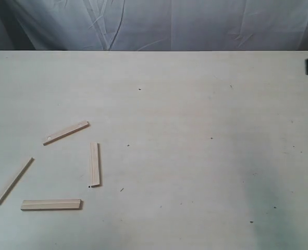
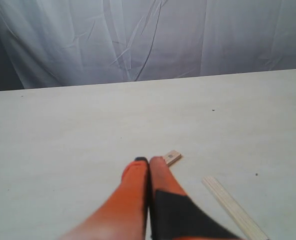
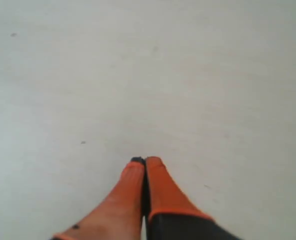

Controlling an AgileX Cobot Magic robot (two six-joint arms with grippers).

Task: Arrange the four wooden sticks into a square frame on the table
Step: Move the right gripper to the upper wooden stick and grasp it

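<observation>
A wrinkled white cloth backdrop point(image 1: 159, 23) hangs in long folds behind a large flat pale cream wood-grain tabletop point(image 1: 195, 104) and meets its far edge along the full width. Small dark specks point(image 1: 211, 138) dot the tabletop. The light is soft and even, with a faint greyish shade over the near right part. At the far left the cloth darkens to grey.
</observation>
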